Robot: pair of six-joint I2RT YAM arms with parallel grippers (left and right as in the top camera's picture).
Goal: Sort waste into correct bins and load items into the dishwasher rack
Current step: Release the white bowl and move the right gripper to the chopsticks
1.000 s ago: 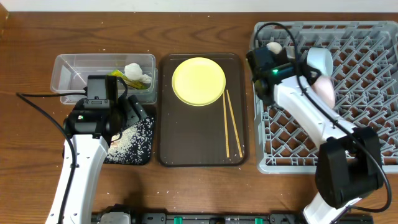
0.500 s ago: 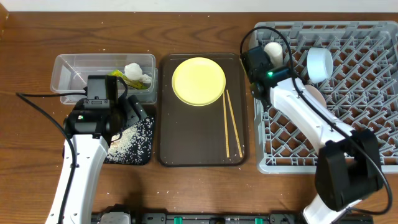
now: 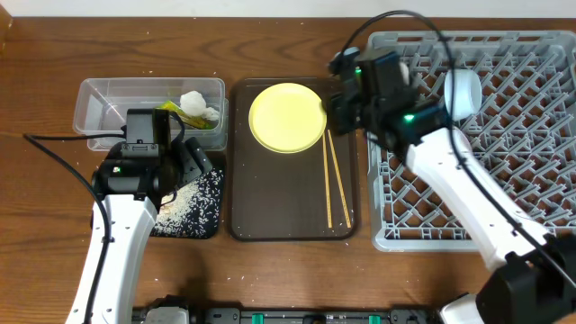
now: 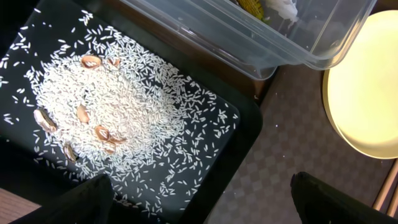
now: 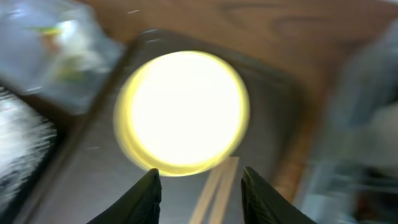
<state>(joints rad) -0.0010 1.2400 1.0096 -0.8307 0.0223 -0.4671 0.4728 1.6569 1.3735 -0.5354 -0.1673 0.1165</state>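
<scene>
The round yellow plate (image 3: pixel 286 117) lies at the far end of the brown serving tray (image 3: pixel 288 229), with the wooden chopsticks (image 3: pixel 333 180) to its right. My right gripper (image 3: pixel 331 112) is open and empty over the plate's right edge. The blurred right wrist view shows the plate (image 5: pixel 183 112) and chopsticks (image 5: pixel 214 193) between its fingers (image 5: pixel 199 186). My left gripper (image 4: pixel 202 199) is open and empty over the black tray (image 4: pixel 242 143), which holds rice crumbs (image 4: pixel 106 106). The clear tub (image 3: pixel 99 108) holds the tissue (image 3: pixel 193 103) and the wrapper (image 3: pixel 171 110). A pale blue bowl lies on its side in the grey rack (image 3: pixel 504 180).
The black tray (image 3: pixel 193 202) sits in front of the clear tub, left of the brown tray. The rack fills the right side of the table. A black cable (image 3: pixel 63 153) runs across the wood at the left. A bowl shows in the rack.
My right arm has swung left, from over the rack's far-left corner to over the brown tray at the plate's right edge. The left arm has not moved.
</scene>
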